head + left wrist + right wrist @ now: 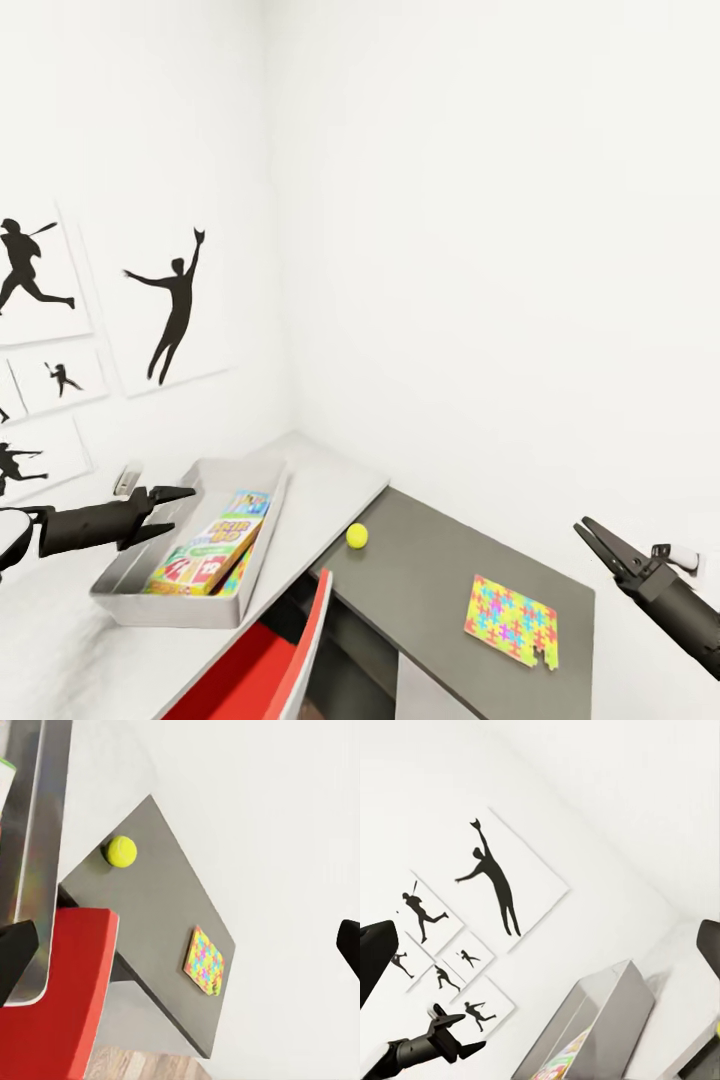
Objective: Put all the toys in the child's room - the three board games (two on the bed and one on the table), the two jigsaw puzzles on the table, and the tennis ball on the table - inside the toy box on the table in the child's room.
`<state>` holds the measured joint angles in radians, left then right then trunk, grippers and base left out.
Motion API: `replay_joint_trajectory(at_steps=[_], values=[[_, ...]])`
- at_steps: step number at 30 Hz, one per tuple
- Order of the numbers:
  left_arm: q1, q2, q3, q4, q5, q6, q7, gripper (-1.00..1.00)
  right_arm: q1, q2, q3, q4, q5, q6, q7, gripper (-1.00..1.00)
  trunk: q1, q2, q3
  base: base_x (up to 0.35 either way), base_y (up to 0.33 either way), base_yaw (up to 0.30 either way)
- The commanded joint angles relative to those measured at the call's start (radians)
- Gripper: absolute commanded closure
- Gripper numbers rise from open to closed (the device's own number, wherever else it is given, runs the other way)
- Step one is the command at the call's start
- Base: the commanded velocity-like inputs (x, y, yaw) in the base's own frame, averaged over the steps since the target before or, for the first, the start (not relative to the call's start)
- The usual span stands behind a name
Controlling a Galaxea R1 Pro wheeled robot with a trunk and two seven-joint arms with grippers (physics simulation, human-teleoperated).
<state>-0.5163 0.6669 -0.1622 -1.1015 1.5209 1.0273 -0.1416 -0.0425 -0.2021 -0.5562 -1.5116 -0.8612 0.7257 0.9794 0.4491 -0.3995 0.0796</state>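
Note:
The light grey toy box (130, 585) stands on the pale table top (330, 480) in the room's corner. Board games lie in it, with a purple-and-orange-lettered board game (205, 555) on top and a blue edge of another board game (248, 500) behind it. The tennis ball (357, 536) rests on the dark lower table section (420, 570), and is also in the left wrist view as tennis ball (121, 851). A jigsaw puzzle (511, 620) lies farther right on that section. My left gripper (172, 511) hovers open over the toy box's left wall. My right gripper (592, 532) is open in the air to the puzzle's right, holding nothing.
A red chair (270, 660) is pushed in at the table's front, just below the toy box. Black baseball-player posters (175, 305) hang on the left wall. White walls close the corner behind the table. The toy box (600, 1020) and left gripper (450, 1039) appear in the right wrist view.

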Motion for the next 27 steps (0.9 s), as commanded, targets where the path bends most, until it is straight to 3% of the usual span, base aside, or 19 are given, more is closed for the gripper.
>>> replay_joint_trajectory(at_steps=[1, 11, 27], values=[[-0.001, 0.001, -0.002, 0.001, -0.008, 0.001, -0.010, -1.00, 0.000, 0.000, 0.000, 0.001, -0.002, 0.006, 0.001, -1.00, 0.001, -0.001, 0.001, 0.270, -0.158, -0.220], [-0.001, 0.001, -0.002, 0.000, -0.008, 0.000, -0.010, -1.00, 0.000, 0.001, -0.001, 0.001, 0.003, 0.006, 0.001, -1.00, 0.001, -0.001, 0.012, 0.142, -0.203, -0.220], [0.000, 0.000, -0.003, 0.000, -0.008, 0.000, -0.010, -1.00, 0.000, 0.000, -0.001, 0.001, 0.004, 0.006, 0.001, -1.00, 0.001, -0.001, 0.029, 0.010, -0.025, -0.220]])
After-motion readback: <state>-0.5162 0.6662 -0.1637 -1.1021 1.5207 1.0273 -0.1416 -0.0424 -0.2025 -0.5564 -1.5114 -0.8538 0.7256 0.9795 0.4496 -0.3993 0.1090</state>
